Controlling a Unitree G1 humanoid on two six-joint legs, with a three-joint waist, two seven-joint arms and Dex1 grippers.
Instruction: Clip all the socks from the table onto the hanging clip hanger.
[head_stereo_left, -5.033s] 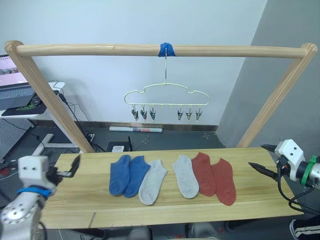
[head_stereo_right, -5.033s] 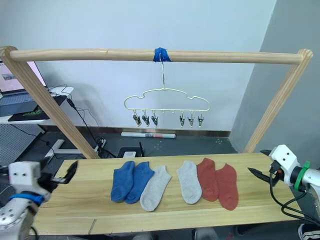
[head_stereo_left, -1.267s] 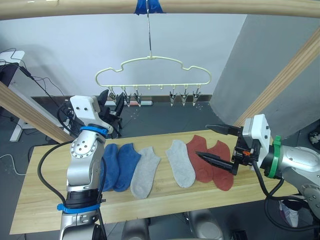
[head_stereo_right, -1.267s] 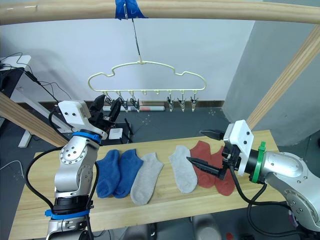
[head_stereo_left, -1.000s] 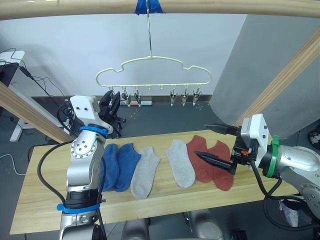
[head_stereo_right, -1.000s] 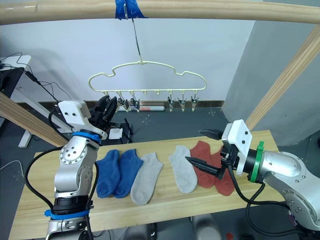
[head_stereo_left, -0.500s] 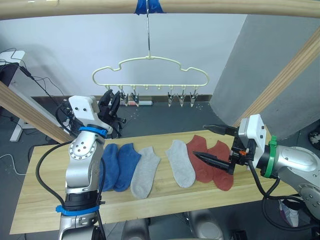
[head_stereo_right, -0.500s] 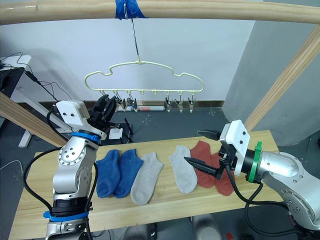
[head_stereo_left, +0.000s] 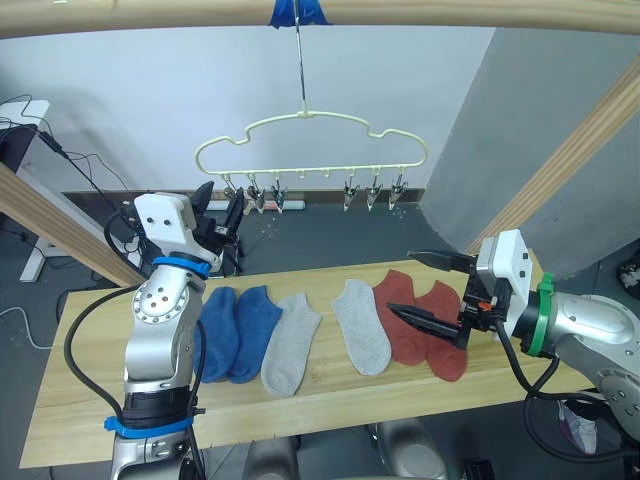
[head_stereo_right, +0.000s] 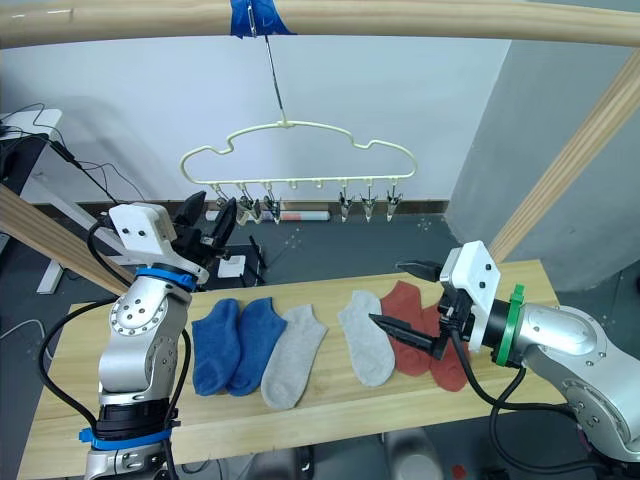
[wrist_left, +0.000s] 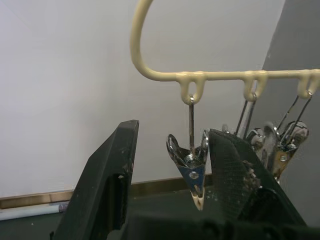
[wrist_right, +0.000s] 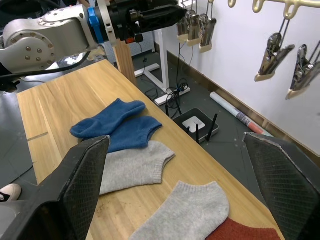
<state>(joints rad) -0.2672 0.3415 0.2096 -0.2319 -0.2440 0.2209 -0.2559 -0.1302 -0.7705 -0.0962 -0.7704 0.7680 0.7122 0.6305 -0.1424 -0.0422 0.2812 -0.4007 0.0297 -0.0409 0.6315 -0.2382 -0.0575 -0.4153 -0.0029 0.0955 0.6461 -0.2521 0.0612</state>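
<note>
Flanking the clip hanger (head_stereo_left: 310, 150), wooden pole frame (head_stereo_left: 575, 150); both grippers' jaws spread, six socks (head_stereo_left: 345, 325) untouched.

left pincer (wrist_left: 167, 165): now opened around end clip (wrist_left: 191, 167) | clip hanger (head_stereo_left: 310, 140): swung back toward right

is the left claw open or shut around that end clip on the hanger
Open. In the left wrist view the left claw has its two fingers spread apart, with the end clip of the clip hanger hanging between them, not yet squeezed.
</note>
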